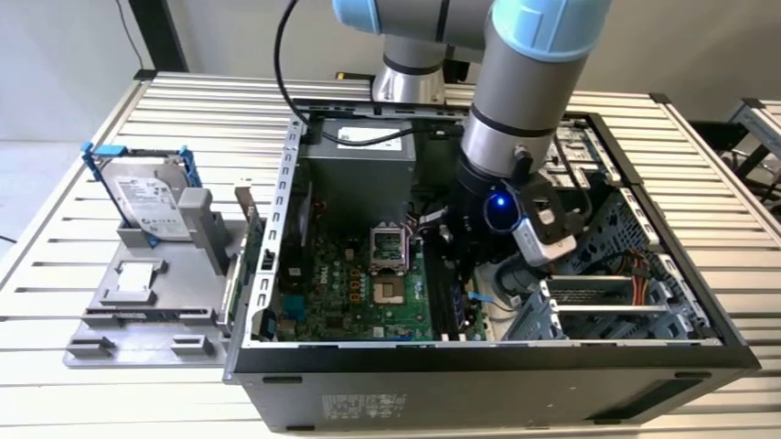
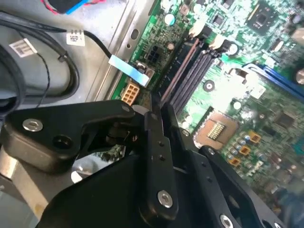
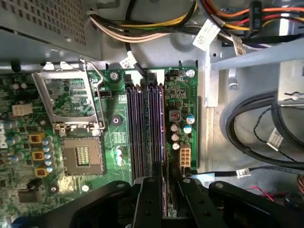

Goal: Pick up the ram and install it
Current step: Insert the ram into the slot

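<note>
Installation was in hand: the ram [image 3: 164,187] was held pinched in the closed gripper [image 3: 164,199], lowered over the slots [image 3: 145,128]; straight pressing was judged needed

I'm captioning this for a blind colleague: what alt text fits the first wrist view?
The end effector grips the ram edge-on over the motherboard's memory slots. Beside the slots sit an open processor socket and bundled cables.

A slatted white metal table [image 1: 110,110] stands before a pale wall [image 1: 61,55].
</note>
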